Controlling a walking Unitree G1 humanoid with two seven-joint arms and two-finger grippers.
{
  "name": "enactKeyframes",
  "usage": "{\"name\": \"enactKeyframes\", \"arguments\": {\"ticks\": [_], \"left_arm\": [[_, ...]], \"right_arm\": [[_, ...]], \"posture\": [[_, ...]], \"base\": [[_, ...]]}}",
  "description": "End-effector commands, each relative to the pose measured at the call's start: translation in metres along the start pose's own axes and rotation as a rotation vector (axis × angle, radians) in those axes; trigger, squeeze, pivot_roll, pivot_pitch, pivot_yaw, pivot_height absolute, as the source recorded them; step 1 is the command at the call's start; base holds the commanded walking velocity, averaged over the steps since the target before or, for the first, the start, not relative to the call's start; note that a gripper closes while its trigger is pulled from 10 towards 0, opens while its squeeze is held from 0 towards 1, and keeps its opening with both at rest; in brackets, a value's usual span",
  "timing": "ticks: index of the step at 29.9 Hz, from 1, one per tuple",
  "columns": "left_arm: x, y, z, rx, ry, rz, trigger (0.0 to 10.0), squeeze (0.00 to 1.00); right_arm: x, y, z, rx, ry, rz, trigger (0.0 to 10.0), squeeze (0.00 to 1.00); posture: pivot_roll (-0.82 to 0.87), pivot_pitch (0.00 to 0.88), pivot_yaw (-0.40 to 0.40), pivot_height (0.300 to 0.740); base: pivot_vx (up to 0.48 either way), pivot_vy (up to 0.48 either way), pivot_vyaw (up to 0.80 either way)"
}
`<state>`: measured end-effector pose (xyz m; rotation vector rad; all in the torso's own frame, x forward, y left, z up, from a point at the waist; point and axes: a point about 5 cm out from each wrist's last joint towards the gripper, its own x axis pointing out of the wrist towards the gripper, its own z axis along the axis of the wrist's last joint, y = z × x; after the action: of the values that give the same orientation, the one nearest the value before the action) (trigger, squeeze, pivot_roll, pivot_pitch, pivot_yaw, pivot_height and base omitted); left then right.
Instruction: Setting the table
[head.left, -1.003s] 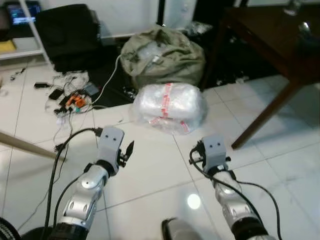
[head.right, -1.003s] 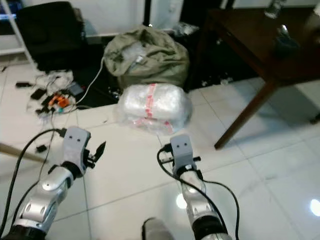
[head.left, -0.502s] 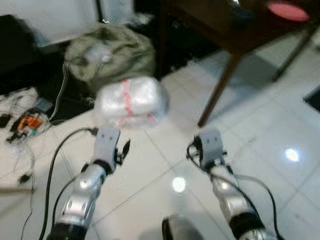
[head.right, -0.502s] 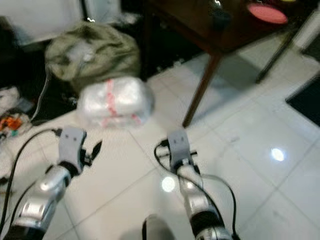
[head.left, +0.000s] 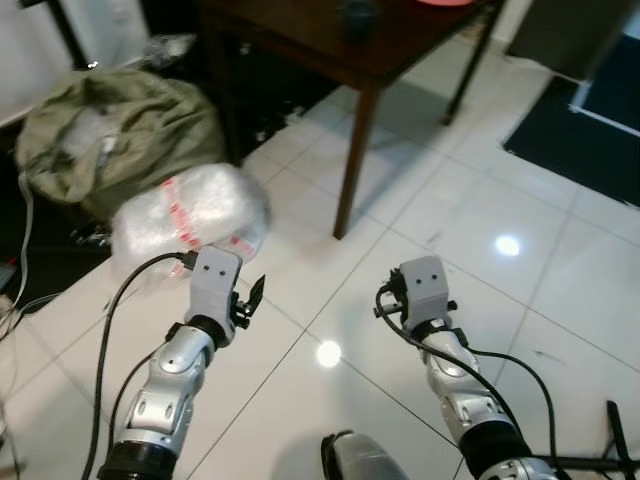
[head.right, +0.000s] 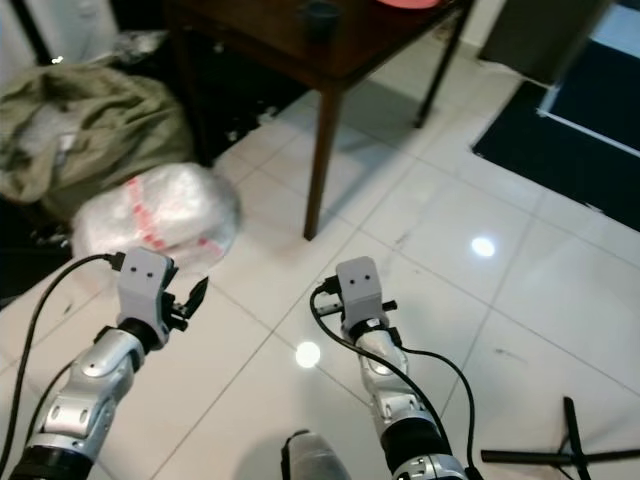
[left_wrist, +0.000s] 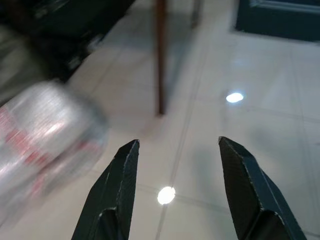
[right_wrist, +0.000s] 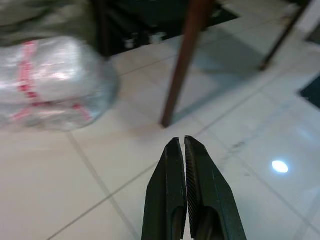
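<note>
Both silver arms reach forward and low, bent a little at the elbow, with black cables along them. The left gripper has its two black fingers spread wide apart and holds nothing. The right gripper has its fingers pressed together, with nothing between them.

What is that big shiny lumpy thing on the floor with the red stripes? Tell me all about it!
It is a rounded, pillow-shaped bundle wrapped in clear, crinkly plastic, bound with red-printed tape strips that cross over it. It lies on the white floor tiles, between the olive-green cloth sack behind it and the dark wooden table's leg, apart from that leg. What is inside cannot be made out. Nothing grips it; the left claw is open and the right claw is shut.
</note>
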<state>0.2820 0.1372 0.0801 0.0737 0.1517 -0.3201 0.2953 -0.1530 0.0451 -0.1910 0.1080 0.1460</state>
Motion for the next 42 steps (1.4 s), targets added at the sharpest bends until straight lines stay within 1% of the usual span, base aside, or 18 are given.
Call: {"name": "enactKeyframes", "arguments": {"ticks": [1,3,6,10,13,19,24,36,39,40,42], "left_arm": [[-0.003,0.002,-0.005,-0.03,0.019,0.004,10.0,0.0],[-0.002,0.002,-0.003,-0.04,0.014,0.003,10.0,0.0],[-0.003,0.001,-0.001,-0.088,0.009,-0.012,10.0,0.0],[-0.003,0.001,-0.001,-0.094,0.012,-0.017,10.0,0.0],[-0.003,-0.001,0.0,-0.041,0.011,-0.026,10.0,0.0],[-0.002,-0.002,0.001,-0.038,-0.004,-0.029,10.0,0.0],[0.0,0.001,0.007,-0.017,-0.025,-0.015,10.0,0.0],[0.003,0.003,0.013,0.012,-0.051,-0.018,10.0,0.0],[0.004,0.004,0.013,0.03,-0.071,0.002,10.0,0.0],[0.004,0.007,0.012,0.049,-0.072,0.029,10.0,0.0],[0.004,0.008,0.011,0.062,-0.072,0.047,10.0,0.0]], "right_arm": [[-0.002,0.002,-0.003,0.012,0.009,-0.004,10.0,0.0],[-0.002,0.002,-0.003,0.012,0.008,-0.005,10.0,0.0],[-0.001,0.002,-0.001,0.013,0.003,-0.007,10.0,0.0],[-0.001,0.001,0.0,0.013,0.0,-0.008,10.0,0.0],[0.0,0.001,0.001,0.014,-0.006,-0.008,10.0,0.0],[0.001,0.001,0.003,0.013,-0.01,-0.006,10.0,0.0],[0.002,0.0,0.005,0.012,-0.019,-0.007,10.0,0.0],[0.004,-0.002,0.008,0.014,-0.03,-0.012,10.0,0.0],[0.004,-0.002,0.01,0.019,-0.041,-0.013,10.0,0.0],[0.004,-0.002,0.011,0.021,-0.049,-0.01,10.0,0.0],[0.004,-0.002,0.012,0.022,-0.054,-0.007,10.0,0.0]], "posture": [[-0.09,0.004,0.046,0.74],[-0.09,0.003,0.045,0.74],[-0.09,0.003,0.046,0.74],[-0.09,0.003,0.045,0.74],[-0.09,0.0,0.042,0.74],[-0.1,0.0,0.039,0.74],[-0.1,0.0,0.038,0.74],[-0.11,0.0,0.037,0.74],[-0.11,0.0,0.036,0.74],[-0.11,0.0,0.037,0.74],[-0.11,0.0,0.037,0.74]], "base": [[0.0,0.0,-0.8],[0.0,0.0,-0.8],[0.0,0.0,-0.8],[0.0,0.0,-0.8],[0.0,0.0,-0.8],[0.0,0.0,-0.8],[0.0,0.0,-0.8],[0.0,0.0,-0.8],[0.081,0.0,-0.74],[0.48,0.0,0.0],[0.48,0.0,0.0]]}}
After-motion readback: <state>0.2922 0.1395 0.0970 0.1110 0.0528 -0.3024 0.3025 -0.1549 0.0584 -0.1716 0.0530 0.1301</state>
